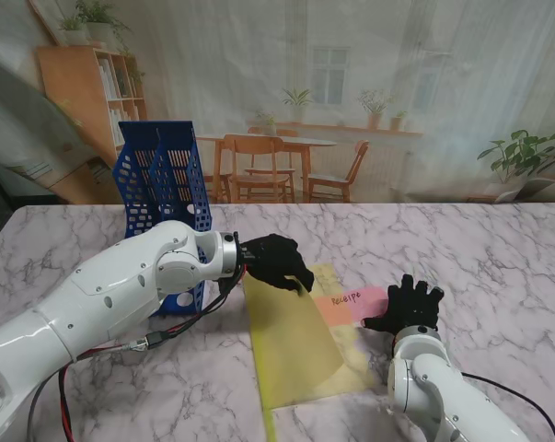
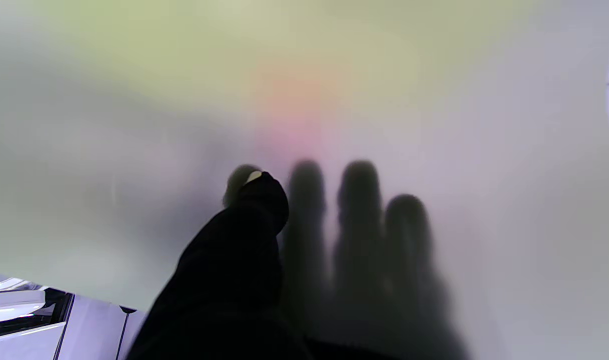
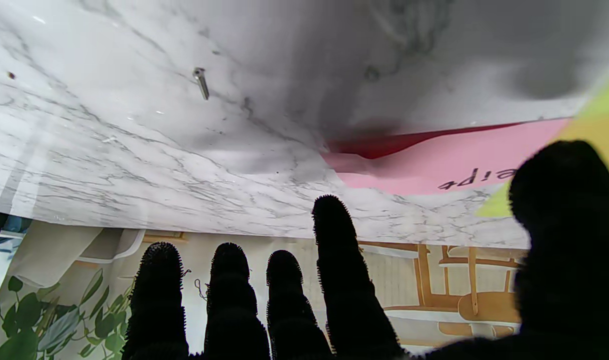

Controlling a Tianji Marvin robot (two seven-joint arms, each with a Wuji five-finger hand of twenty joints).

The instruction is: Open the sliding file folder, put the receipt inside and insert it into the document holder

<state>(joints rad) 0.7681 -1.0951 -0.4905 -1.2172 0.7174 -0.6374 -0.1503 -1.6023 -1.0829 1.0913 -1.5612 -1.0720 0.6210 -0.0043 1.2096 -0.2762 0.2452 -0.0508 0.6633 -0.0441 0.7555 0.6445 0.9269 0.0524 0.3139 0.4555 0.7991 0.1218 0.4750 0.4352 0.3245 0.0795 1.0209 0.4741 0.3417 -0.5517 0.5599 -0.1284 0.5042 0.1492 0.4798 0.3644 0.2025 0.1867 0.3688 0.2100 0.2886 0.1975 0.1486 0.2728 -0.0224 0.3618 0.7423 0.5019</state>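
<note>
A yellow translucent sliding folder (image 1: 291, 345) lies on the marble table in front of me. My left hand (image 1: 275, 261) is shut on the far corner of its upper sheet, which is lifted off the lower one. In the left wrist view the thumb (image 2: 244, 225) presses the hazy sheet (image 2: 184, 100) and the fingers show as shadows behind it. A pink receipt (image 1: 360, 302) lies partly between the sheets, its right end sticking out. My right hand (image 1: 408, 306) rests open just right of the receipt (image 3: 449, 160), fingers (image 3: 334, 250) spread. The blue mesh document holder (image 1: 162, 184) stands at the far left.
A small screw (image 3: 201, 82) lies on the marble beneath the right hand. My left forearm (image 1: 121, 285) passes close in front of the document holder. The table's far edge meets a printed backdrop of a room.
</note>
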